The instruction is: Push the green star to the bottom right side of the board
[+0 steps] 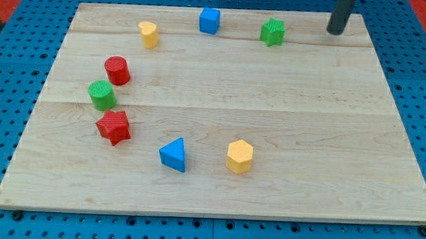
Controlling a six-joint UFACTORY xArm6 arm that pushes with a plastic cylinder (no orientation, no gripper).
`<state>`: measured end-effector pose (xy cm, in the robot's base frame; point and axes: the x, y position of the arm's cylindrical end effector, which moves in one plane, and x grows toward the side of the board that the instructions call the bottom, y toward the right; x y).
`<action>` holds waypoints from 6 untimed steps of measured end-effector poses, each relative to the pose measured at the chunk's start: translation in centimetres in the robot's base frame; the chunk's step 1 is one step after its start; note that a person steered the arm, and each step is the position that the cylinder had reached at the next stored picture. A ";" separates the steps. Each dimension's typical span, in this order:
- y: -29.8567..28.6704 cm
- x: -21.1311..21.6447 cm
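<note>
Up at the view's top right, the dark rod comes down from beyond the frame, leaning slightly, and my tip [335,30] rests on the wooden tabletop [306,138] close to its far edge. No jaws exist on this arm, just the bare rod, so nothing is gripped or held. The green star [272,32] sits to the view's left of the tip, near it but clearly apart, with bare wood between them. Further left along the same top row stand a blue cube [209,21] and a small yellow block [148,34] whose shape I cannot quite make out. Down the view's left side a red cylinder [117,70] stands just above a green cylinder [102,95], the two almost touching, with a red star [114,126] just below them. Toward the view's bottom middle lie a blue triangle [174,154] and, to its right, a yellow hexagon [239,156], well apart from the tip.
</note>
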<state>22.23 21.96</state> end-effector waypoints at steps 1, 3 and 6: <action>-6.8 -0.3; -14.2 10.2; -14.8 25.5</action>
